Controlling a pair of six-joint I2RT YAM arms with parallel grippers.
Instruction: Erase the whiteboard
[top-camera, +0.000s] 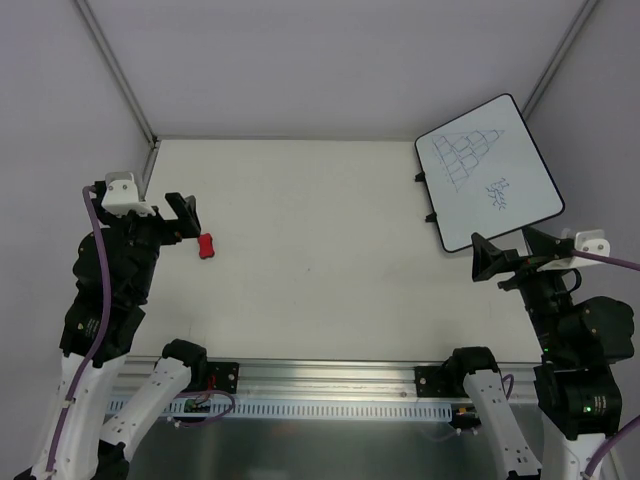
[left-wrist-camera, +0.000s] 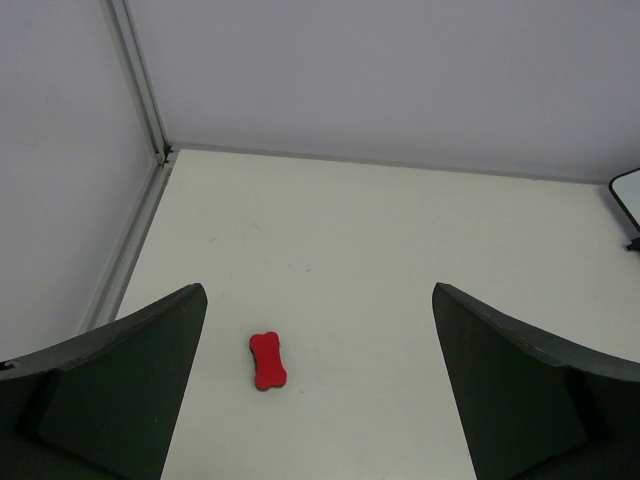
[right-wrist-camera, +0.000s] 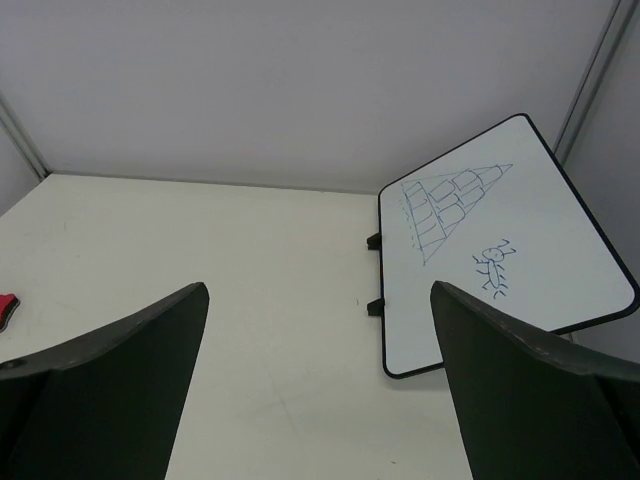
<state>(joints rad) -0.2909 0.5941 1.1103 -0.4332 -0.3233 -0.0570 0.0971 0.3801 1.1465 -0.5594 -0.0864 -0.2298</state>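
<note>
The whiteboard (top-camera: 489, 171) lies at the table's far right, white with a thin black rim and two black clips on its left edge. It carries a blue pyramid drawing and a small figure, also clear in the right wrist view (right-wrist-camera: 500, 250). A small red bone-shaped eraser (top-camera: 206, 246) lies on the table at the left and shows in the left wrist view (left-wrist-camera: 267, 361). My left gripper (top-camera: 188, 220) is open and empty just left of the eraser. My right gripper (top-camera: 500, 262) is open and empty just below the board's near corner.
The cream table (top-camera: 320, 250) is bounded by white walls with metal corner posts at the back left (top-camera: 120, 80) and back right. An aluminium rail (top-camera: 330, 385) carrying the arm bases runs along the near edge.
</note>
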